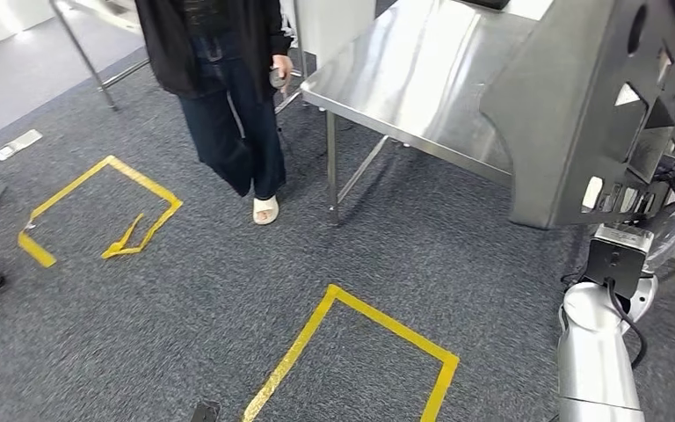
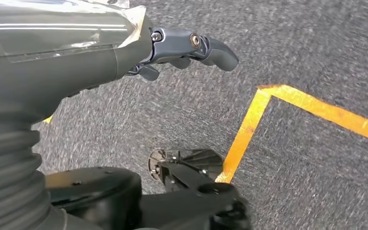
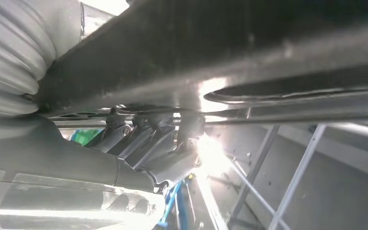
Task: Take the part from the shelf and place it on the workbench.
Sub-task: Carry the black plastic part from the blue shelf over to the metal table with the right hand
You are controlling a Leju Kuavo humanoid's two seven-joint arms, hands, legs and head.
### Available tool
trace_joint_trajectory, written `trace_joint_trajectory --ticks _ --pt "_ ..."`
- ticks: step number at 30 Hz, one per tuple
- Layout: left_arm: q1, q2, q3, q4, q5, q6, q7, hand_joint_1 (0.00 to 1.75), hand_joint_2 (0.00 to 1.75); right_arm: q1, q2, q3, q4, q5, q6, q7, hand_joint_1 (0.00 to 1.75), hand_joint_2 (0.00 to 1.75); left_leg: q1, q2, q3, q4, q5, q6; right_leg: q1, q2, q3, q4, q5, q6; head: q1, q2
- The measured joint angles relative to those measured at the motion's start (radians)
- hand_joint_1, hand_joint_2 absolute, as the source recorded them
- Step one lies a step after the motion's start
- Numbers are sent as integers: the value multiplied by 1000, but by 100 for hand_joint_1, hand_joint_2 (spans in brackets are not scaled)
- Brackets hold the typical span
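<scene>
**Part held high beside the bench**

The dark grey moulded panel with cut-out windows is up over the steel workbench edge, grasped from below by the raised right hand. The left hand hangs empty, fingers loosely apart, above the grey carpet

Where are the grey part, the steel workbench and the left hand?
grey part (image 1: 571,132), head view, on its flat face.
steel workbench (image 1: 422,83), head view, on its bare top.
left hand (image 2: 187,48), left wrist view, on the fingers.
</scene>
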State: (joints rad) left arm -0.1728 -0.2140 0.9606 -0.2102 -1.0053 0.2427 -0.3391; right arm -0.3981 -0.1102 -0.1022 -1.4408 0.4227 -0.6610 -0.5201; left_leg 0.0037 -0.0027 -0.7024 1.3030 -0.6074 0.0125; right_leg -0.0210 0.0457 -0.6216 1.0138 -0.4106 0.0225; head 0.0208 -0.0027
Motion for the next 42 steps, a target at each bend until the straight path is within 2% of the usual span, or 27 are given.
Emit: trace_joint_trajectory --ticks 2,3,4,6,8,10,12,14,15,16,17,18,19,20,21,23,24,25,27,29,30,31,33,35,37,39,42 --pt "0 0 0 0 0 -1 -2 0 175 -1 0 0 0 0 2 2 155 175 1 -16 46 -110 71 7 0 26 2 0 1 1 -1 0" --pt "0 0 0 0 0 -2 -4 0 175 -1 0 0 0 0 3 2 155 175 4 -41 78 -179 101 10 1 38 2 1 2 3 -1 0" --pt "-1 0 0 0 0 -2 -5 0 175 -3 0 0 0 0 4 2 155 175 5 -62 104 -233 120 11 2 49 0 2 3 6 0 0" --pt "-1 0 0 0 -1 -3 -6 0 175 -5 -1 -1 0 -1 6 2 155 175 2 -83 125 -273 126 15 2 70 -8 2 9 16 2 0" --pt "-2 -1 0 0 -5 -6 -6 0 175 0 -6 -2 0 -2 6 2 155 175 -1 -58 128 -281 134 25 -2 82 -18 1 15 29 1 0" --pt "-5 -2 -1 0 -9 -9 -6 0 175 7 -14 -5 -2 -2 6 2 155 175 0 -34 130 -291 143 37 4 42 -41 35 -2 33 6 0" --pt "-6 -3 -1 0 -10 -11 -5 0 175 9 -17 -7 -3 -2 6 2 155 175 -1 -7 129 -295 146 43 8 -14 -93 143 -50 27 15 0" --pt "-4 -3 -1 0 -11 -12 -4 0 175 16 -16 -6 -3 -2 6 2 155 175 -2 23 127 -295 145 44 6 -30 -142 254 -87 27 18 0" --pt "-3 -3 -1 0 -11 -13 -3 0 175 21 -16 -7 -3 -3 6 2 155 175 -1 37 127 -294 144 44 4 -34 -145 267 -88 32 19 0" --pt "-3 -3 -1 0 -12 -14 -3 0 175 25 -16 -7 -4 -3 6 2 155 175 0 51 127 -294 143 43 1 -41 -127 239 -75 41 19 0" --pt "-4 -4 -1 0 -13 -15 -2 0 175 27 -16 -7 -6 -2 5 2 155 175 0 63 128 -293 142 40 -1 -57 -92 178 -55 50 19 0" --pt "-4 -4 -1 0 -14 -17 -2 0 175 27 -16 -8 -9 -2 5 2 155 175 -1 74 129 -292 139 37 -2 -84 -52 107 -37 57 20 0" --pt "-4 -4 -2 0 -15 -17 -1 0 175 26 -16 -8 -13 -1 4 2 155 175 -5 85 130 -291 136 31 1 -106 -19 50 -24 57 20 0" --pt "-5 -4 -2 0 -15 -17 -1 0 175 26 -15 -8 -16 -1 4 2 155 175 -9 95 132 -289 132 26 3 -120 1 14 -17 53 18 0" --pt "-5 -3 -2 0 -16 -17 0 0 175 28 -15 -8 -18 0 3 2 155 175 -12 106 133 -289 130 22 6 -122 8 1 -16 46 15 0" --pt "-6 -3 -2 0 -16 -17 1 0 175 34 -15 -9 -21 6 1 2 155 175 -10 122 136 -288 124 14 4 -97 7 1 -12 31 8 0" --pt "-7 -3 -2 0 -16 -17 2 0 175 36 -16 -10 -21 13 -3 1 155 175 -6 112 133 -279 116 9 1 -87 7 1 -11 25 7 0" --pt "-9 -3 -2 0 -16 -17 2 0 175 37 -16 -11 -23 23 -8 0 155 175 -2 89 124 -256 100 4 -2 -78 7 0 -10 17 6 0" --pt "-10 -4 -3 0 -16 -17 2 0 175 36 -16 -11 -25 41 -18 -4 155 175 3 29 72 -148 44 -4 -4 -65 9 -1 -10 3 2 0" --pt "-8 -4 -3 0 -17 -18 3 0 175 42 -13 -11 -25 48 -25 -6 155 175 3 5 7 -25 0 -6 -1 -52 9 0 -11 -3 0 0" --pt "-7 -3 -4 0 -19 -18 4 0 175 47 -12 -11 -25 49 -27 -6 155 175 4 2 -8 -4 4 -5 0 -46 9 0 -12 -3 -1 0" --pt "-7 -3 -4 0 -20 -19 5 0 175 52 -11 -11 -26 49 -28 -6 155 175 4 2 -4 -24 26 -3 1 -40 10 0 -12 -3 -1 0" --pt "-7 -3 -5 0 -21 -20 6 0 175 56 -10 -11 -28 51 -30 -7 155 175 4 0 51 -147 95 4 1 -31 12 0 -12 -3 -2 0" --pt "-9 -2 -5 0 -21 -20 6 0 175 57 -10 -11 -32 51 -32 -8 155 175 3 -3 101 -253 133 11 8 -25 10 2 -12 1 -2 0" --pt "-10 -3 -5 0 -21 -20 6 0 175 58 -11 -11 -35 51 -34 -9 155 175 0 -3 113 -280 136 9 16 -23 7 5 -14 3 -1 0" --pt "-10 -4 -5 0 -22 -20 6 0 175 60 -11 -11 -36 52 -34 -10 155 175 -8 -3 112 -279 138 12 15 -24 8 2 -13 5 -1 0" --pt "-11 -4 -6 0 -23 -20 7 0 175 61 -11 -12 -40 56 -35 -11 155 175 -13 -2 117 -287 140 35 6 -24 12 -10 -6 27 -1 0"
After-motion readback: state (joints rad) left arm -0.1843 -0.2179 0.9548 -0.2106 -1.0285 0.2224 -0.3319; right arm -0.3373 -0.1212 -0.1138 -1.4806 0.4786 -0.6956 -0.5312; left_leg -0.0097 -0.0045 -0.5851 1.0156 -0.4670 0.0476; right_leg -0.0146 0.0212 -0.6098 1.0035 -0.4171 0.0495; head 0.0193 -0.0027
